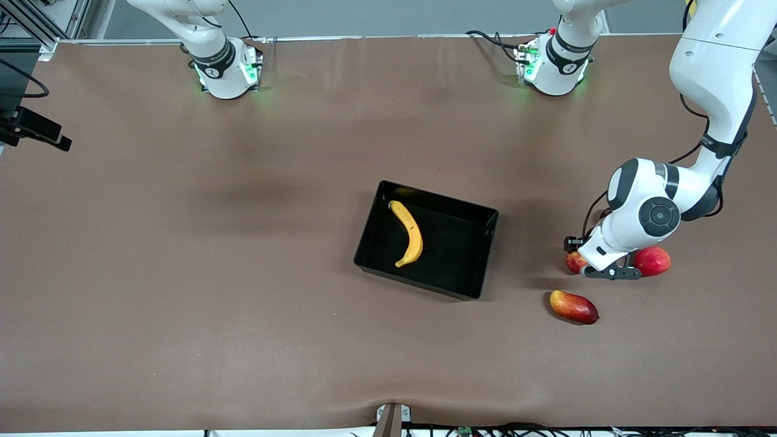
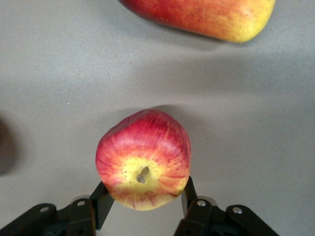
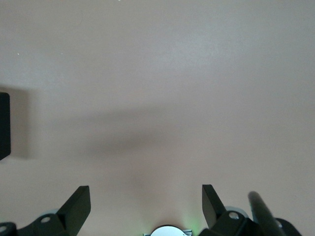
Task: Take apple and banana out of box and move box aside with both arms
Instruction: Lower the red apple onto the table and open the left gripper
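The black box (image 1: 462, 244) lies mid-table with the yellow banana (image 1: 410, 233) inside it, at the end toward the right arm. The small red apple with yellow patches (image 1: 573, 261) is held just above the table toward the left arm's end. In the left wrist view the apple (image 2: 142, 157) fills the space between my left gripper's fingers. My left gripper (image 2: 145, 196) is low at the table and shut on the apple's sides. My right gripper (image 3: 145, 199) is open and empty over bare table close to its own base; it is at the left edge of the front view.
A larger plain red fruit (image 1: 654, 261) lies right beside the apple, partly under the left hand. An oblong red-yellow mango (image 1: 573, 306) lies nearer the front camera than the apple and also shows in the left wrist view (image 2: 202, 14). The table is brown.
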You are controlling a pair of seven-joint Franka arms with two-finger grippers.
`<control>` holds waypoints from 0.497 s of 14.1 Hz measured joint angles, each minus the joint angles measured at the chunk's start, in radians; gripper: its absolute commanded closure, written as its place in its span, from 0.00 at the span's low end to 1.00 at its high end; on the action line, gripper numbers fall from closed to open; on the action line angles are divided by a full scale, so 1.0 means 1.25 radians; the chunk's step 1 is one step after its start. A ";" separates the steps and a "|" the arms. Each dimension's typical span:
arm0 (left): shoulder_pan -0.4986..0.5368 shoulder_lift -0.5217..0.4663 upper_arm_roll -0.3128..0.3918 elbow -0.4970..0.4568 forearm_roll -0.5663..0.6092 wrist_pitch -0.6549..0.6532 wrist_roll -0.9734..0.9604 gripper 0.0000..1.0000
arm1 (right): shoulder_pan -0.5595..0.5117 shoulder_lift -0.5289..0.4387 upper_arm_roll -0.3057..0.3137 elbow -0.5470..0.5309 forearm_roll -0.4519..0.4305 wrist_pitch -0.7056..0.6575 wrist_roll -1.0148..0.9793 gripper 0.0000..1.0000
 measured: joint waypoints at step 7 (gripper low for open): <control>-0.001 -0.043 -0.034 -0.027 0.000 -0.026 -0.026 1.00 | 0.006 0.001 0.004 0.000 0.000 0.000 -0.001 0.00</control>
